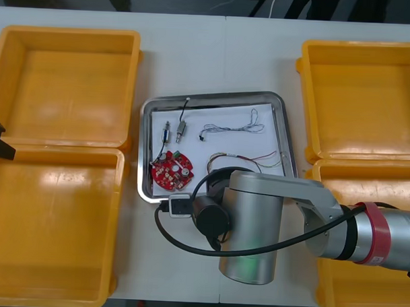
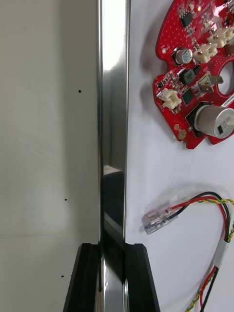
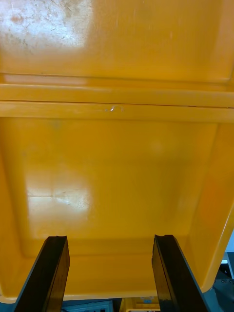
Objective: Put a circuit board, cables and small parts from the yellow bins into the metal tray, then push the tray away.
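Light table (image 1: pixel 188 58) — right jaws clamp metal tray (image 2: pixel 113 97) by its rim — left jaws gape over yellow bin (image 3: pixel 117 170).

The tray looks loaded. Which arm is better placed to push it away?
The right: the right gripper grips the metal tray by its near rim. The left gripper hangs open over a yellow bin.

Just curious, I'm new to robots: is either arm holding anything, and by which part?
The right gripper holds the metal tray by its near rim, pinched between its fingers. The left gripper is open over a yellow bin, empty.
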Controlling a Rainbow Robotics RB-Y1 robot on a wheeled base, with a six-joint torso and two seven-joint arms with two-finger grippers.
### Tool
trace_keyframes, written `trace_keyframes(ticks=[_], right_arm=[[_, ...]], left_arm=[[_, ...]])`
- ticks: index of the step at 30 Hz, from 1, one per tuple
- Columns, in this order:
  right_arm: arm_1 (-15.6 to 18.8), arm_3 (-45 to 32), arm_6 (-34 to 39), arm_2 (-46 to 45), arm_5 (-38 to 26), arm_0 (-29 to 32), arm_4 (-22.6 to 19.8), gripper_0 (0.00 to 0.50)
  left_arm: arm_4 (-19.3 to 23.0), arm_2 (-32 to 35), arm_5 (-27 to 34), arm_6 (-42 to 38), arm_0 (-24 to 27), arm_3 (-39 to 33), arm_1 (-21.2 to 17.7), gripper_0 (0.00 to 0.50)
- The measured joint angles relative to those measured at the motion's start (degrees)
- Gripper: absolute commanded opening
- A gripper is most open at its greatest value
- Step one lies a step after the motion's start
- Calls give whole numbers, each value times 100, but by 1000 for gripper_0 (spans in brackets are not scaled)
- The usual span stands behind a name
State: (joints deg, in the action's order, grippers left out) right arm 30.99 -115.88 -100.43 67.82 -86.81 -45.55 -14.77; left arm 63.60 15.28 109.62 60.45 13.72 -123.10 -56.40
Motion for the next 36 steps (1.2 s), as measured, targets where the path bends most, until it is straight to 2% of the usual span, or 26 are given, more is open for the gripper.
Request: trace_keyframes(ticks=[10, 15, 36], right_arm=[[-13, 369, 0, 0, 0, -201, 13, 0], [-55, 590, 0, 0, 1, -255, 201, 0], [-80, 1167, 0, 0, 348, -719, 164, 0]], left_arm=[[0, 1, 0, 0, 0, 0, 0, 500], [0, 2, 0, 0, 0, -1, 0, 500], [0, 13, 0, 0, 0, -2, 0, 500]])
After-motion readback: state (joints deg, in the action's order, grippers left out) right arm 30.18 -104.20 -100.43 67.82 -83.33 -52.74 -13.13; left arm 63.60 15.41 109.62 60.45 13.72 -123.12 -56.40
